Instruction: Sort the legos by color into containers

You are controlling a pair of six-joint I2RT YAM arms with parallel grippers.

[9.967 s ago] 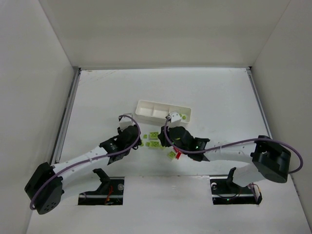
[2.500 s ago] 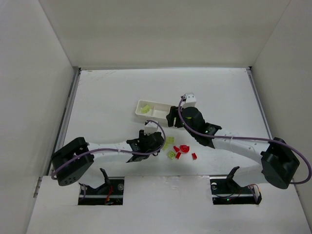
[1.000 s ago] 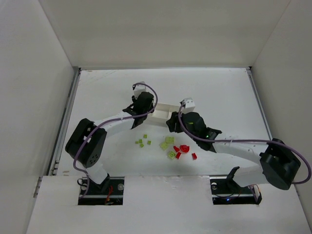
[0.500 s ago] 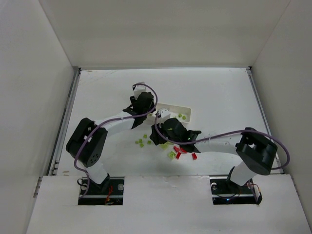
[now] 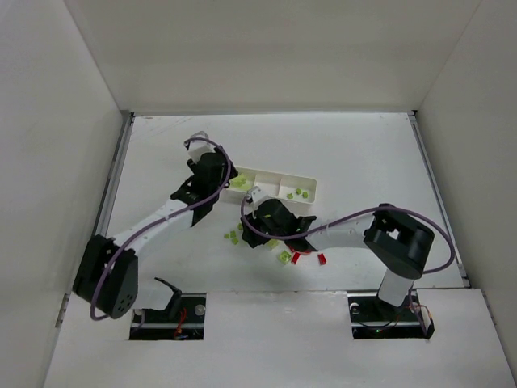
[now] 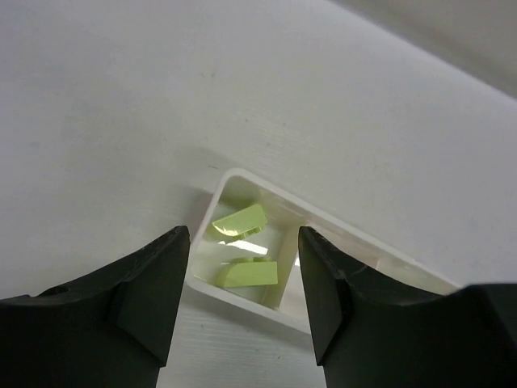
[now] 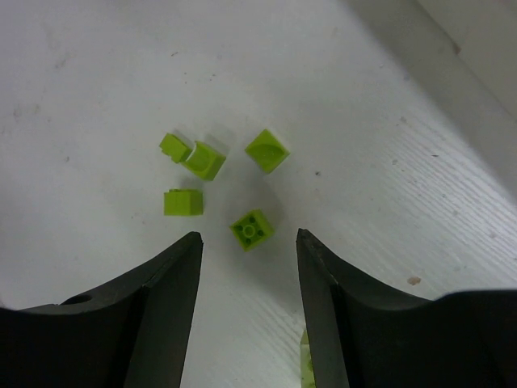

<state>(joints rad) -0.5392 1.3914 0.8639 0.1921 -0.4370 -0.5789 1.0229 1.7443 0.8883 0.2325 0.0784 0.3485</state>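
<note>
The white tray (image 5: 311, 187) lies at mid-table. Its left compartment (image 6: 234, 179) holds two lime green legos (image 6: 249, 273); its right compartment holds a few green ones (image 5: 297, 193). My left gripper (image 5: 224, 184) is open and empty, just above the tray's left end; the wrist view shows it (image 6: 242, 238) framing that compartment. My right gripper (image 5: 250, 229) is open and empty, low over a cluster of green legos (image 5: 233, 236). In the right wrist view it (image 7: 249, 238) has one green lego (image 7: 252, 229) between its fingertips, with several more beyond it (image 7: 204, 159). Red legos (image 5: 296, 257) lie near the right arm.
More green legos (image 5: 283, 257) and a second red one (image 5: 321, 259) lie on the table under the right forearm. The white side walls (image 5: 97, 202) enclose the table. The arm bases (image 5: 380, 311) stand at the near edge.
My left gripper has drawn back to the left, uncovering the tray's left compartment. My right gripper has shifted slightly left toward the green cluster. Both stay open.
</note>
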